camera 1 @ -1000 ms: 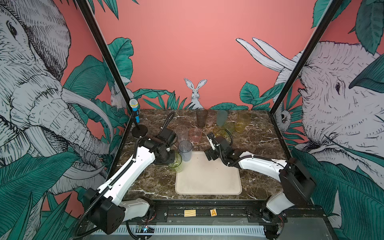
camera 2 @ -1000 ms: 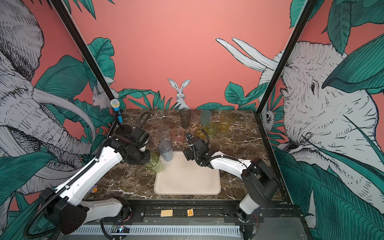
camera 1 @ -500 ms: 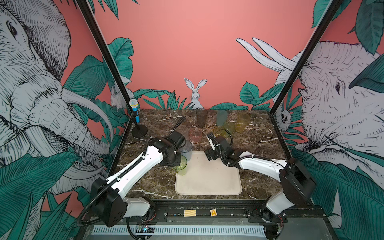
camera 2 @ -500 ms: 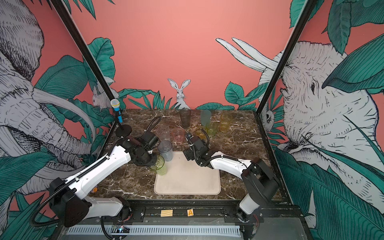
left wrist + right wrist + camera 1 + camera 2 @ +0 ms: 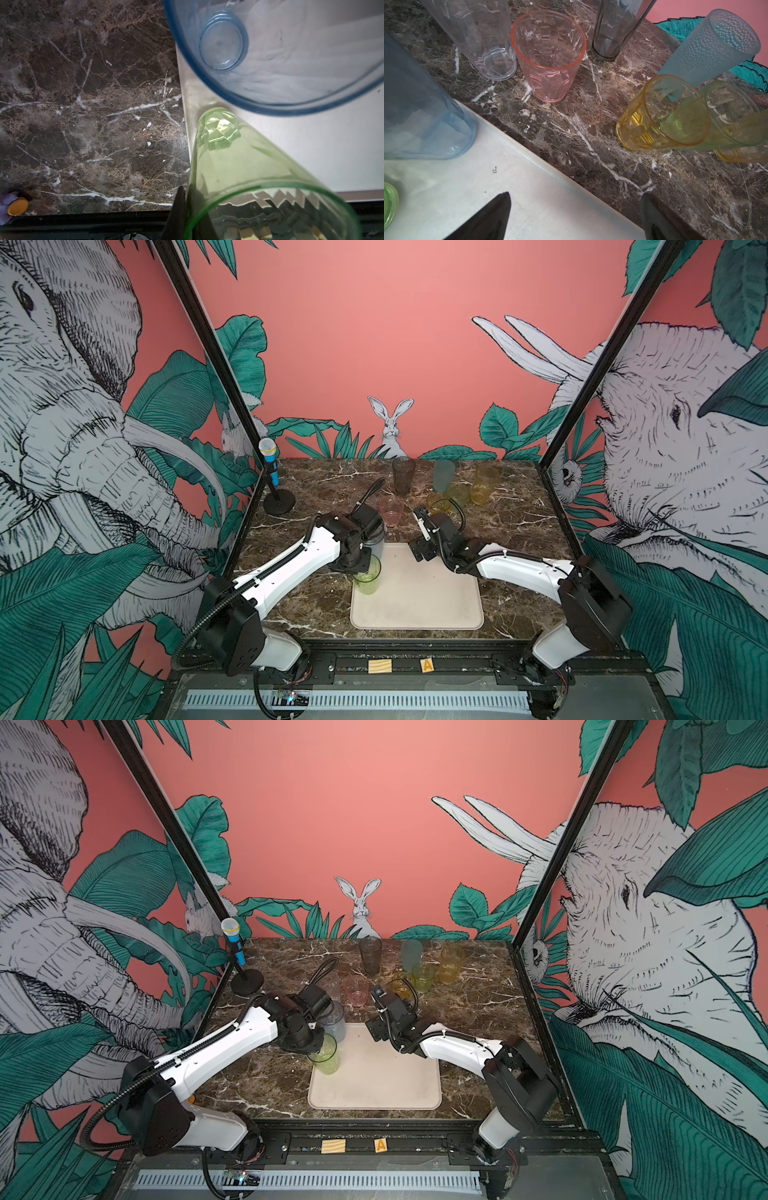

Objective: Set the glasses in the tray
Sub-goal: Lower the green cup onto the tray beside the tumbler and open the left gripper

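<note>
The cream tray [image 5: 419, 605] lies on the dark marble tabletop [image 5: 316, 485], and two glasses are within its outline. A tall grey-blue glass [image 5: 336, 1025] stands upright in the tray's far-left corner. Just in front of it is a green glass [image 5: 367, 580], upright, with its faceted base just inside the tray's left rim. Whether that base rests on the tray or hangs a little above it cannot be told.

The left gripper [image 5: 188, 209] is closed narrowly on the green glass's rim, one finger outside the wall.

The right gripper [image 5: 575, 195] is spread wide and holds nothing. It hovers over the tray's far edge.

The other glasses stand on the tabletop beyond the tray. A short pink glass [image 5: 550, 62] is nearest the tray, with a tall clear glass [image 5: 483, 41] just beside it. A smoky dark glass [image 5: 614, 31] is farther back. Off to the right are a frosted teal glass [image 5: 708, 47], an amber glass [image 5: 654, 116], a yellow-green glass [image 5: 720, 116] and a yellow glass [image 5: 484, 485], grouped closely. All are empty.
</note>
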You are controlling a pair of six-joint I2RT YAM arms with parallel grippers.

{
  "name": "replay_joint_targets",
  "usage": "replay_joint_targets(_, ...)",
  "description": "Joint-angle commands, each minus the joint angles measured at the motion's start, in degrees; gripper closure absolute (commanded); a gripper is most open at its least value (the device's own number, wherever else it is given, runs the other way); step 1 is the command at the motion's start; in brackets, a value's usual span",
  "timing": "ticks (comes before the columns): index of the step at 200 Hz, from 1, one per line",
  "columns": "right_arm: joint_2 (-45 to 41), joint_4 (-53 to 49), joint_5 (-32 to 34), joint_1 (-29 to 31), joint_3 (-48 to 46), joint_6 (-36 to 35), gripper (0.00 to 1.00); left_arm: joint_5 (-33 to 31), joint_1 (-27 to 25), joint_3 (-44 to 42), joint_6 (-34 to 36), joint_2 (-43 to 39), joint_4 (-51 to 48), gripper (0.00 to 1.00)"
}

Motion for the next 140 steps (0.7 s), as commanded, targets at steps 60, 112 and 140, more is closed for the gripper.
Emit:
replay_joint_targets(60,0.49,0.75,1.12,0.54,1.29,-0.42,0.01,-0.58,-0.29,2.23,-1.73,1.76,1.40,1.00)
replay_joint_targets(112,0.56,0.65,1.21,0.61,1.37,-0.48,0.01,-0.80,-0.31,2.70,-2.26,2.27,1.88,1.00)
replay_joint_targets(140,0.69,0.64,1.32,0.63,1.42,-0.49,0.01,-0.46,-0.31,3.10,-2.08,2.92,2.09,1.00)
